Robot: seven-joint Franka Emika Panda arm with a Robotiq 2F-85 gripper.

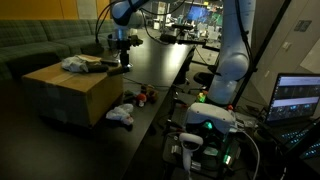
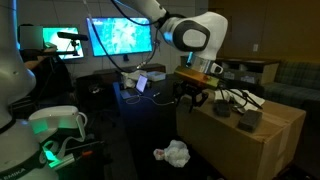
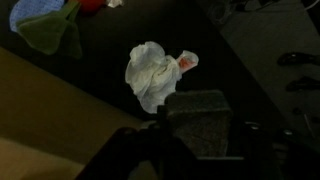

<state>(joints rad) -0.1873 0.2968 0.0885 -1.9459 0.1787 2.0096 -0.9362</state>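
Observation:
In the wrist view my gripper (image 3: 200,138) is shut on a dark grey block (image 3: 198,112) that fills the gap between the jaws. Below it on the dark table top lies a crumpled white cloth (image 3: 150,72) with a pink spot. In both exterior views the gripper (image 1: 121,57) (image 2: 192,96) hangs just past the edge of a cardboard box (image 1: 70,90) (image 2: 255,140), above the white cloth (image 1: 120,115) (image 2: 173,154). The held block shows only as a dark shape there.
On the box top lie a pale cloth (image 1: 76,63) and dark items (image 2: 245,118). A blue and a green cloth (image 3: 42,22) and a red thing (image 1: 146,95) lie on the table top. Monitors glow behind.

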